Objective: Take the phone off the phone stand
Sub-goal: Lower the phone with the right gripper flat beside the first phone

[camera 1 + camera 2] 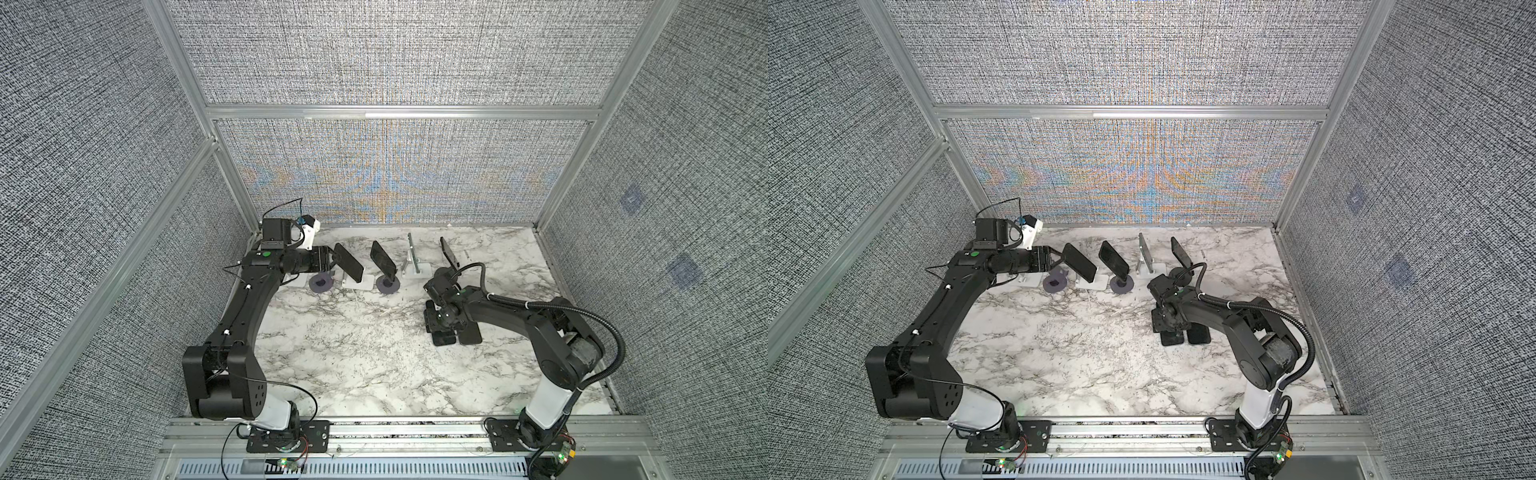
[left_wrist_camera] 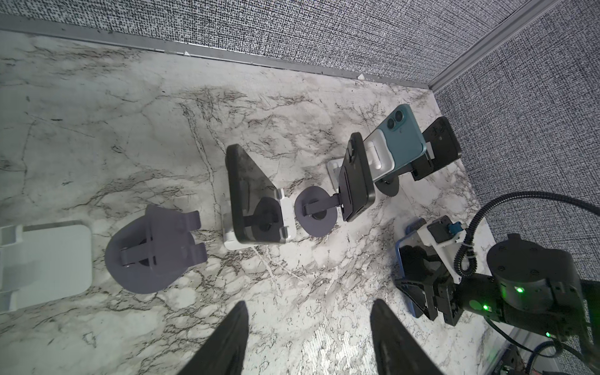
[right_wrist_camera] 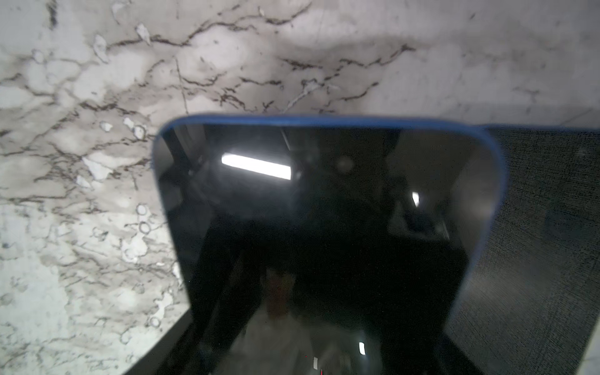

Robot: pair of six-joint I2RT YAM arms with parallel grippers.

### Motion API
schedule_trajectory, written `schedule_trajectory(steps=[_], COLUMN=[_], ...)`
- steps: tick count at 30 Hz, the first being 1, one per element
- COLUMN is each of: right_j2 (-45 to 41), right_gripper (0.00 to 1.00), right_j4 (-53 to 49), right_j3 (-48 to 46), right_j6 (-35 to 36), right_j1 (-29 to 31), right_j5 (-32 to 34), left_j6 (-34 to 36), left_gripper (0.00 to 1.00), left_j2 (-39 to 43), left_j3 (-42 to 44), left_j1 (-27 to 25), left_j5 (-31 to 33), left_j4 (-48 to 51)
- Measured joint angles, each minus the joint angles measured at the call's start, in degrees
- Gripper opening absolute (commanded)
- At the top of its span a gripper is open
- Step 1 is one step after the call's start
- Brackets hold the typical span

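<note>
A row of stands runs along the back of the marble table. A dark phone leans on a white phone stand. My left gripper is open and empty, its tips just left of that phone's upper edge. A second dark phone rests on a round purple stand. My right gripper points down with its jaws apart on either side of a blue-cased phone lying flat, screen up. Whether the pads touch it is unclear.
A teal phone on a white stand and a black phone on a black stand stand further right. An empty purple stand and an empty white stand sit under my left wrist. Another dark phone lies beside the blue-cased one.
</note>
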State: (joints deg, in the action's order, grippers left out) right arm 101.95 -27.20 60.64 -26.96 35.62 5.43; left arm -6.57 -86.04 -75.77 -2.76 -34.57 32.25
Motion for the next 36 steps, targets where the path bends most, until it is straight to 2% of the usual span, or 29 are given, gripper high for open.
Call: schedule_trajectory(steps=[12,19,24,26,28,36], right_j2=[-0.4,-5.0,-5.1,-3.5,-1.5,4.1], right_gripper=[0.75,0.72,0.58,0.46,0.39,0.37], right_j4=[1.1,-4.2,-6.6,-6.8,-6.4,-3.7], right_j3=[-0.5,1.0,3.6,5.3,6.6,7.6], right_j6=[0.0,-0.9,-2.9,-3.7,-4.4,-5.9], right_j1=[0.0,1.4,6.4,8.4,9.4,9.7], right_j5=[0.5,0.4,0.5,0.2,-0.1,-1.0], left_j6=[0.4,0.5,0.5,0.5,0.5,0.5], left_gripper=[0.61,0.61,0.61,0.61,0.61,0.61], left_j2=[-0.1,0.2,0.5,0.5,0.5,0.6], left_j3=[0.0,0.0,0.0,0.0,0.0,0.0], left_j1=[0.2,0.3,0.5,0.6,0.7,0.7], left_j5=[-0.9,-1.1,-1.2,-1.2,-1.2,-1.2], left_j4=[-0.4,-0.5,-0.5,-0.5,-0.5,-0.5])
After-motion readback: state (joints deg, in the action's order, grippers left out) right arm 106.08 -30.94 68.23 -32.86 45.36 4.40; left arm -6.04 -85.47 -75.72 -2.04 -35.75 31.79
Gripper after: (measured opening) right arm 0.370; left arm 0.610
